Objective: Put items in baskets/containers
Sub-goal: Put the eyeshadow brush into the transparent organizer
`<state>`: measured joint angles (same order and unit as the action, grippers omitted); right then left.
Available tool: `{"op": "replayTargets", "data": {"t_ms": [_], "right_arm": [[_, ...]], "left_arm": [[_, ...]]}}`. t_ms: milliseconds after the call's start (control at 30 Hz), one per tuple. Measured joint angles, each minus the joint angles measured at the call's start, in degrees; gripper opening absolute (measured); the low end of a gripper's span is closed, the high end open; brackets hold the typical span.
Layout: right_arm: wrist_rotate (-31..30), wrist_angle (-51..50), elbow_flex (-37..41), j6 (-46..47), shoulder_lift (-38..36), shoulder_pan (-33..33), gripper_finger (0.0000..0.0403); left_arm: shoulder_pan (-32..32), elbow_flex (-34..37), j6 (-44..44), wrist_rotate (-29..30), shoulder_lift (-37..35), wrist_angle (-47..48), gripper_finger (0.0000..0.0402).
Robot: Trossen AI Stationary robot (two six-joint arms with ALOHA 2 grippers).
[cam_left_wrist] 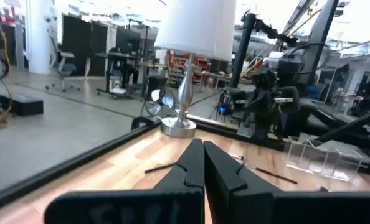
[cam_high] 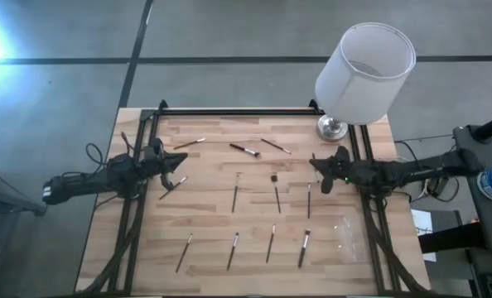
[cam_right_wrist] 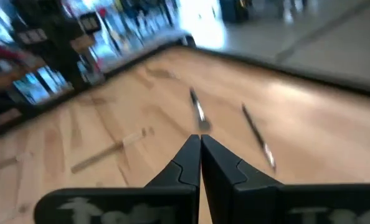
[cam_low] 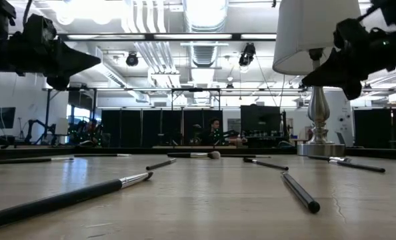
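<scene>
Several thin brushes lie flat and scattered on the wooden table (cam_high: 254, 273), among them one (cam_high: 244, 149) near the far edge, one (cam_high: 235, 194) in the middle and one (cam_high: 304, 247) near the front. The clear plastic tray (cam_high: 349, 233) sits near the table's right edge and also shows in the left wrist view as clear tray (cam_left_wrist: 322, 155). My left gripper (cam_high: 180, 171) hovers shut over the table's left side, left gripper (cam_left_wrist: 202, 149) pointing right. My right gripper (cam_high: 316, 171) hovers shut over the right side, right gripper (cam_right_wrist: 200, 143) pointing left. Neither holds anything.
A lamp with a big white shade (cam_high: 366, 70) stands on its silver base (cam_high: 332, 127) at the table's far right corner, close behind my right arm. A black frame (cam_high: 238, 112) runs along the far edge and both sides. A person sits in the room behind (cam_low: 215, 127).
</scene>
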<state>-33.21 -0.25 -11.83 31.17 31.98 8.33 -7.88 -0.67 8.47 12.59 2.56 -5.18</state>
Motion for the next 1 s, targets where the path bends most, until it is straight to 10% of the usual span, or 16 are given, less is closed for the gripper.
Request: {"op": "replayTargets", "data": {"t_ms": [267,567,1000], "right_arm": [[-0.1,-19.8,-13.3,24.8,21.5,8.1,0.0009],[6.2,-30.6,-22.2,45.2,41.7,11.3,0.0031],[9.9,-42.8,-24.7,66.2,46.3,10.3,0.0136]], "left_arm": [[0.1,0.0,-1.8,-15.0,2.6,0.2,0.0],[0.0,0.1,1.1,-16.7,6.8,-1.6,0.0],[0.0,0.1,-0.7,-13.0,8.6,-5.5,0.0]]}}
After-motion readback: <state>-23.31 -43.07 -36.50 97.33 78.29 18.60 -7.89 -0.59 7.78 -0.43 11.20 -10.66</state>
